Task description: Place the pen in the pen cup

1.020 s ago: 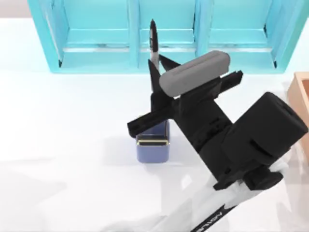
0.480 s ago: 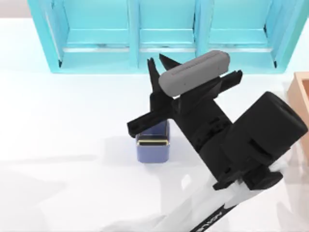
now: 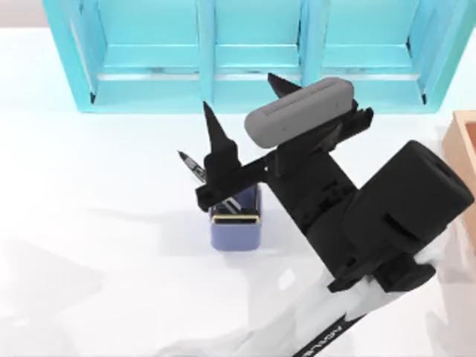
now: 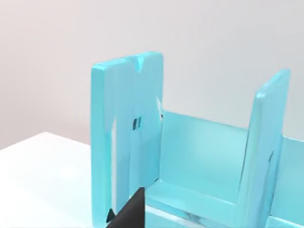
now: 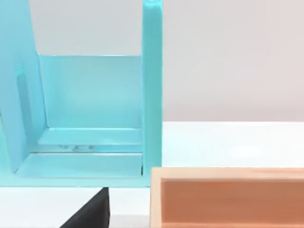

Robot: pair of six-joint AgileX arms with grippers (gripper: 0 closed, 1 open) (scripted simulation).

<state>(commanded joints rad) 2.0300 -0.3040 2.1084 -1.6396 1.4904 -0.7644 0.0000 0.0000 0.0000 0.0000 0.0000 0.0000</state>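
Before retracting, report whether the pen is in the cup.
In, tilted: pen leans from the pen cup under my open left end effector; right end effector faces the shelf.

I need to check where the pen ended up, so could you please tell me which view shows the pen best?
The top view: the pen leans out of the pen cup, its tip up and toward the table's left, beneath the open left gripper. The two wrist views face the turquoise shelf, away from the pen.

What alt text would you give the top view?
The pen leans out of the pen cup, tip toward the table's left, beneath the left arm's open end effector. A turquoise shelf stands behind; a tan box sits at right.
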